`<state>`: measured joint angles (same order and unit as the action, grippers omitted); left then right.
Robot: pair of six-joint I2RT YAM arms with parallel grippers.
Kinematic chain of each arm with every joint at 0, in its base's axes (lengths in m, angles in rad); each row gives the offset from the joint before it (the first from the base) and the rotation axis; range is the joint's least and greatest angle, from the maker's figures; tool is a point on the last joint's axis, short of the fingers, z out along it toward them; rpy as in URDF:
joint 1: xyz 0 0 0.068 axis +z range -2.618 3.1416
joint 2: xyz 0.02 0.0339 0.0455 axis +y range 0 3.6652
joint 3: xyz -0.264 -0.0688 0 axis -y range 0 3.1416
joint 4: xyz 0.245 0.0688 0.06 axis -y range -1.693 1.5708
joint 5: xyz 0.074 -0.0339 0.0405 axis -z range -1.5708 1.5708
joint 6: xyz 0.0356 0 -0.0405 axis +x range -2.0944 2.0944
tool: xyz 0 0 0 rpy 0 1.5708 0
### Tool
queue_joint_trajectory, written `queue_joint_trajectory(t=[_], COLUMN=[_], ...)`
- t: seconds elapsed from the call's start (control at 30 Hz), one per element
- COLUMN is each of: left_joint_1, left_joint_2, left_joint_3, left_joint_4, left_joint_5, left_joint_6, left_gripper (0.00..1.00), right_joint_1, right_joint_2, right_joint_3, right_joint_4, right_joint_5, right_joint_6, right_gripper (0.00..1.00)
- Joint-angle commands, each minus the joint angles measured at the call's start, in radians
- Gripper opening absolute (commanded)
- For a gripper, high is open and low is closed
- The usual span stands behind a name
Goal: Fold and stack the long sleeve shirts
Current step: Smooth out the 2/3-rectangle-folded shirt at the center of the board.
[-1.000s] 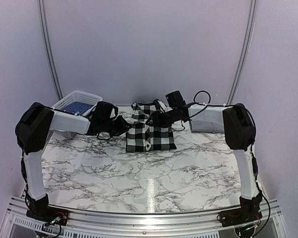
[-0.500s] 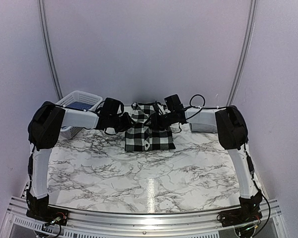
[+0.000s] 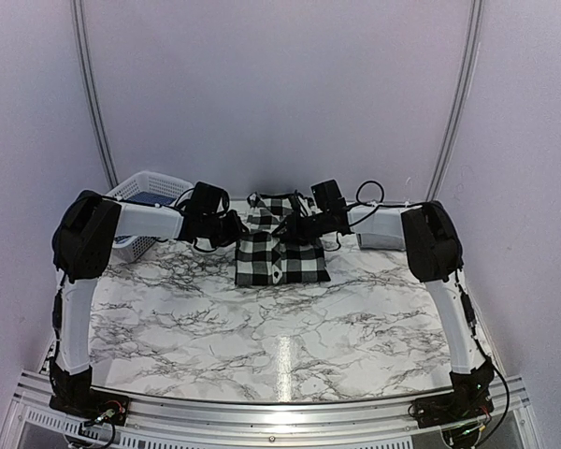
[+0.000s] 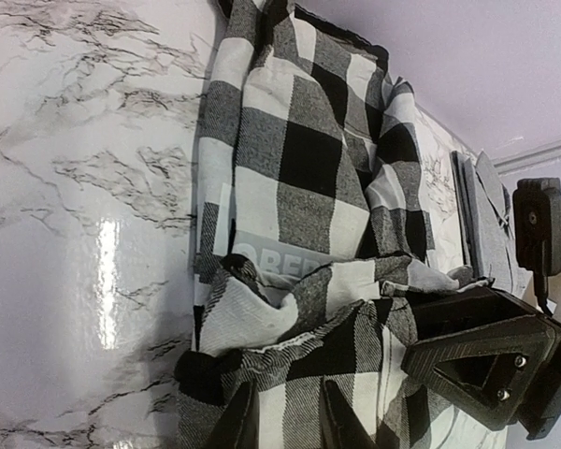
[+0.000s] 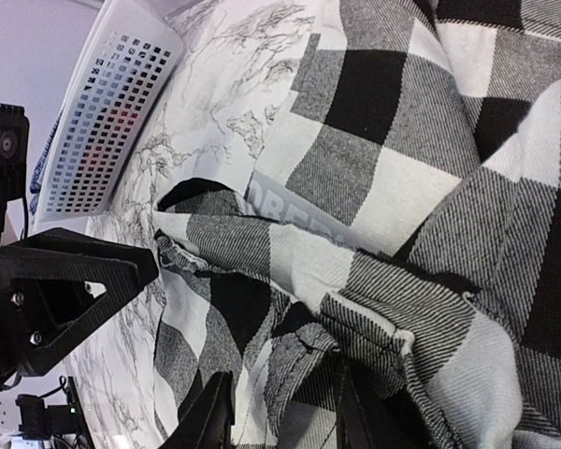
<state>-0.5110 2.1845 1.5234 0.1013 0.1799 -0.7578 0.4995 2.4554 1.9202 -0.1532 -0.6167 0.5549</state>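
Observation:
A black-and-white checked long sleeve shirt (image 3: 282,254) lies bunched at the back middle of the marble table, its lettered band (image 4: 279,258) partly covered by a crumpled sleeve. My left gripper (image 3: 236,230) is at the shirt's left side. In the left wrist view it (image 4: 286,423) is part open over a fold of the checked cloth. My right gripper (image 3: 287,227) is over the shirt's upper middle. In the right wrist view its fingers (image 5: 288,416) stand apart, astride a rumpled ridge of the shirt (image 5: 374,187).
A white perforated basket (image 3: 142,193) with something blue inside stands at the back left. A folded grey garment (image 3: 385,234) lies at the back right, just beyond the right arm. The two grippers face each other closely over the shirt.
The left arm has swung inward, bringing its gripper against the shirt's left side. The right gripper's fingers have narrowed around the cloth. The shirt has barely shifted.

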Motion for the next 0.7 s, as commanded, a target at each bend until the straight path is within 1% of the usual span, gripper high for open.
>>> queue_joint_trajectory(t=[0.0, 0.2, 0.43, 0.5, 0.57, 0.67], left_joint_1=[0.012, 0.015, 0.022, 0.022, 0.022, 0.022], left_joint_2=[-0.041, -0.055, -0.033, -0.015, 0.01, 0.057], left_joint_3=[-0.025, -0.045, -0.022, -0.001, 0.027, 0.073], left_joint_4=[-0.041, -0.051, -0.044, -0.042, -0.041, -0.042], left_joint_5=[-0.03, -0.062, -0.046, -0.032, -0.017, 0.004], left_joint_6=[0.018, 0.018, 0.029, 0.033, 0.036, 0.039], left_gripper=[0.23, 0.23, 0.23, 0.23, 0.23, 0.23], right_joint_1=[-0.005, -0.005, 0.0, 0.002, 0.004, 0.006], right_joint_2=[0.027, 0.036, 0.036, 0.028, 0.01, -0.032], right_joint_3=[0.062, 0.094, 0.112, 0.11, 0.101, 0.069], right_joint_4=[0.03, 0.04, 0.031, 0.017, 0.001, -0.017], right_joint_5=[-0.02, -0.027, -0.029, -0.012, 0.03, 0.109], right_joint_6=[0.011, 0.012, -0.007, -0.024, -0.046, -0.091], right_gripper=[0.3, 0.21, 0.09, 0.04, 0.01, 0.0])
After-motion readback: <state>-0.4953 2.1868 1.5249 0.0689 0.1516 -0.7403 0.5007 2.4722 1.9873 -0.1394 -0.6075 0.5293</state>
